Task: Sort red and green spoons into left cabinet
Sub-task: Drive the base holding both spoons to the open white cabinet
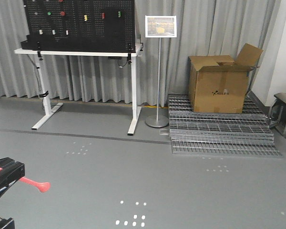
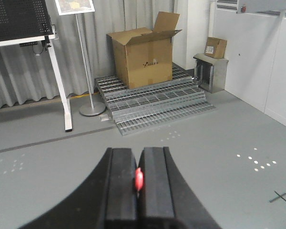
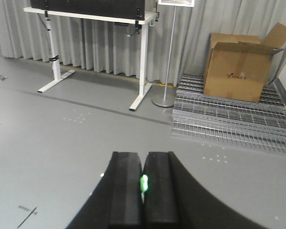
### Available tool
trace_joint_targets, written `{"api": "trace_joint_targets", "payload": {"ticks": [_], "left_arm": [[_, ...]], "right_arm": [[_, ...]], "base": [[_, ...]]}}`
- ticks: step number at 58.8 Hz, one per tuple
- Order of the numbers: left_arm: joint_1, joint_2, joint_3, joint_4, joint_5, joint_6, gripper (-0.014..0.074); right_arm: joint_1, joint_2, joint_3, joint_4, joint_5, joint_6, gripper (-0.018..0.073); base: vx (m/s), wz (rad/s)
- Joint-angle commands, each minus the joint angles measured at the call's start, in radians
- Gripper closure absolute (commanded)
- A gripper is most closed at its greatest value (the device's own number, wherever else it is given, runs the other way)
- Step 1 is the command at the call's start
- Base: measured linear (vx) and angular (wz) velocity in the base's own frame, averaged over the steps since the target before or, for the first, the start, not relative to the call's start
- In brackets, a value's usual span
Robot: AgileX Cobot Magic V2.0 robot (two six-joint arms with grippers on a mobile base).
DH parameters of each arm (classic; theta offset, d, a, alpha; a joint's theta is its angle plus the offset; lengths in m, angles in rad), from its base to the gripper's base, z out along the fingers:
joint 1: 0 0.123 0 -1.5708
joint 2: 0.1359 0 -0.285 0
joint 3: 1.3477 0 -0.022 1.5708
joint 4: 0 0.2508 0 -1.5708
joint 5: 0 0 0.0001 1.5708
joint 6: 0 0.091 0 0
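Each arm holds one spoon above the grey floor [image 1: 148,181], fingers pressed tight on it.

In the left wrist view the left gripper [image 2: 138,156] has its two black fingers closed on the red spoon [image 2: 139,179], of which only a small red sliver shows between the pads. The front view shows the spoon's long end sticking out to the right of that gripper, above the floor and ending in what looks like the bowl. The right gripper [image 3: 143,160] is clamped the same way on the green spoon [image 3: 144,182]; so little of it shows that I cannot tell which part is gripped. Further off stand a white-legged table [image 1: 133,95] carrying a black pegboard [image 1: 78,21], a sign stand [image 1: 158,71], and a cardboard box [image 1: 219,86] on stacked metal grates [image 1: 219,131], all before a grey curtain [image 1: 205,28].
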Motion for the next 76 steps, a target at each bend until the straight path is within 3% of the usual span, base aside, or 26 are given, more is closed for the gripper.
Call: {"api": "trace_joint_targets", "payload": {"ticks": [1, 42, 76], "left_arm": [[-0.004, -0.006, -0.030, -0.008, -0.084, -0.008, 0.0596], [-0.004, -0.006, -0.030, -0.008, -0.080, -0.008, 0.0596], [-0.004, -0.006, -0.030, -0.008, -0.080, -0.008, 0.0596]], "right_arm": [[0.003, 0.003, -0.033, -0.021, -0.065, -0.010, 0.0561], [0.003, 0.003, -0.033, -0.021, -0.065, -0.010, 0.0561], [0.003, 0.003, -0.033, -0.021, -0.066, -0.010, 0.0561]], "base": [[0.68, -0.12], [0.69, -0.04], [0.64, -0.32]]}}
